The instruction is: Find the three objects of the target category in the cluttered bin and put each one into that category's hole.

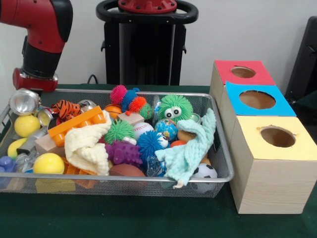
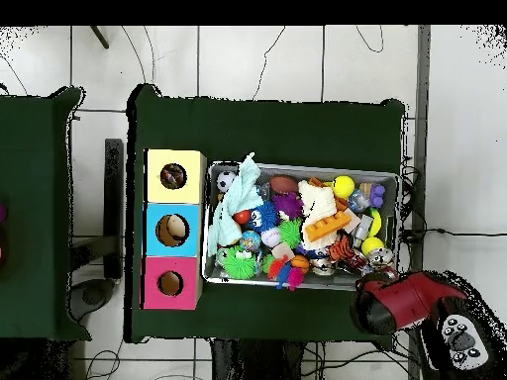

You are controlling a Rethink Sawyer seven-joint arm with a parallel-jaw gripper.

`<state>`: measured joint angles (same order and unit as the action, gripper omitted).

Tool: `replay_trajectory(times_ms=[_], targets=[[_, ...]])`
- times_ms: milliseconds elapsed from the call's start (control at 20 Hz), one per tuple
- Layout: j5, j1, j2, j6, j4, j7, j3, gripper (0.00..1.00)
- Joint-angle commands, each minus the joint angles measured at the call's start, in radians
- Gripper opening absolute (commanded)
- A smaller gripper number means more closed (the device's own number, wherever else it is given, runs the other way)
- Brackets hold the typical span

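Search step: the arm [image 1: 42, 34] hangs over the bin's [image 1: 218, 148] corner, its hand's state impossible to tell. No heart-print cloths visible; next move stays at this corner.

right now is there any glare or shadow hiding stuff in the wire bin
Front view: the shiny silver can at the silver wire mesh bin's corner catches a bright highlight; the toys are evenly lit. Overhead view: the bin shows no glare, its toys too small to tell apart well; no heart-printed cloth shows in either view.

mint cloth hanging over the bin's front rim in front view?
Yes: the mint-green cloth drapes over the front rim of the bin, its lower corner hanging outside the mesh near the yellow-faced box.
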<state>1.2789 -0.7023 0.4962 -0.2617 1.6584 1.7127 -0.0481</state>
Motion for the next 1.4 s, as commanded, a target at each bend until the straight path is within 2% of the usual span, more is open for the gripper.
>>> replay_trajectory(times_ms=[50, 200, 450, 550, 650, 800, 900, 1150, 1400], targets=[[-0.052, -0.079, -0.023, -0.003, 0.007, -0.125, -0.147, 0.0], [-0.126, -0.278, -0.002, 0.005, 0.11, -0.219, -0.34, 0.0], [-0.25, -0.524, -0.034, -0.056, 0.233, -0.289, -0.597, 0.0], [-0.268, -0.584, -0.06, -0.069, 0.251, -0.311, -0.656, 0.0], [-0.258, -0.604, -0.072, -0.071, 0.248, -0.317, -0.677, 0.0], [-0.16, -0.556, -0.044, -0.007, 0.223, -0.258, -0.631, 0.0], [-0.14, -0.569, -0.061, 0.005, 0.214, -0.244, -0.643, 0.0], [-0.153, -0.608, -0.065, 0.034, 0.241, -0.183, -0.694, 0.0], [-0.21, -0.616, -0.023, -0.045, 0.271, -0.198, -0.72, 0.0]])
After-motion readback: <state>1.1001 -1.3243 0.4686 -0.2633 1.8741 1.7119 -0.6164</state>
